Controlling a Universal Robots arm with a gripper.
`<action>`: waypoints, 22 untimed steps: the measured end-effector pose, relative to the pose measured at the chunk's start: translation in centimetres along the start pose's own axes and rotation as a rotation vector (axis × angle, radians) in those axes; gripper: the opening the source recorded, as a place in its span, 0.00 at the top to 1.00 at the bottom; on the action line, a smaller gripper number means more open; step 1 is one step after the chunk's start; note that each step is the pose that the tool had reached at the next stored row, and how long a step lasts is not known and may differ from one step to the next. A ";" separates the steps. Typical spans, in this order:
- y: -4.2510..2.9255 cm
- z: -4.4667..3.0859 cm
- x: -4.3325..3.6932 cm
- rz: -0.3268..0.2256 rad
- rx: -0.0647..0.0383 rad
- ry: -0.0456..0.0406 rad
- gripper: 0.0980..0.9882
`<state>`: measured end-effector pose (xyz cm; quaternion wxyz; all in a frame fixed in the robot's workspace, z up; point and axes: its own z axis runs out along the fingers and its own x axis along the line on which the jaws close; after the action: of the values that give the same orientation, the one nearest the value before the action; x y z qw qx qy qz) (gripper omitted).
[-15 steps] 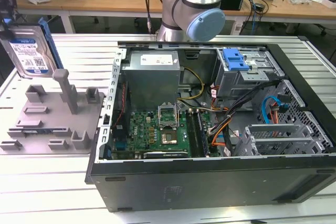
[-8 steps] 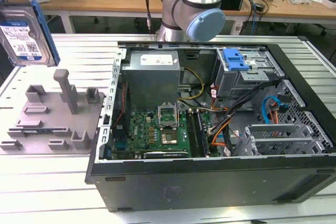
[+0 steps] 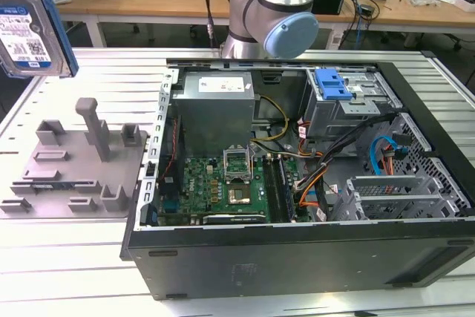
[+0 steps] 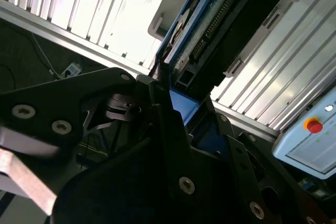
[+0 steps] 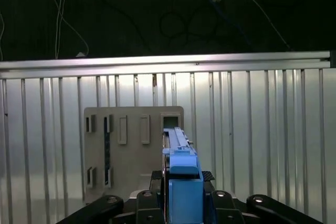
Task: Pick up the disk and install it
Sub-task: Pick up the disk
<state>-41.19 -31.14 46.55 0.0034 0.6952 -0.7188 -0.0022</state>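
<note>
My gripper (image 5: 181,182) is pinched on the disk (image 5: 176,139): in the first wrist view a dark finger (image 5: 208,176) sits at each side of its blue carrier, and I see the drive edge-on, running away from my palm. In the second wrist view the gripper (image 4: 176,95) clamps one end of the disk (image 4: 220,30), with the dark underside and its connector row turned towards the camera.

In the exterior view the disk (image 3: 30,31) hangs in the air, upright, with its labelled face showing, high over the worktop (image 3: 67,257) towards its far corner at the exterior view's left, and touching nothing on it.

Below the disk lies the grey fixture tray (image 5: 131,150), flat on the slotted worktop (image 5: 262,129), near one of its edges. In the exterior view that fixture tray (image 3: 74,161) lies just beside the open computer case (image 3: 297,257), on the exterior view's left of it.

The case lies on its side and covers only part of the worktop. Inside it are a green motherboard (image 3: 215,187), a grey power supply (image 3: 215,105) and a blue clip (image 3: 332,85) on the drive cage at the far side.
</note>
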 end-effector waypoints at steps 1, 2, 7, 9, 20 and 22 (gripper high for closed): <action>0.00 -0.31 0.01 0.000 0.000 -0.0002 0.70; 0.00 -0.51 0.02 0.000 0.000 -0.0004 0.70; 0.00 -0.63 0.04 0.000 0.000 -0.0004 0.70; 0.01 -0.99 0.04 0.000 0.000 -0.0005 0.70; -0.83 -2.24 0.54 0.000 0.000 -0.0006 0.70; -1.91 -2.28 0.96 0.000 -0.002 -0.0005 0.70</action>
<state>-39.30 -32.16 48.82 0.0038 0.6951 -0.7189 -0.0029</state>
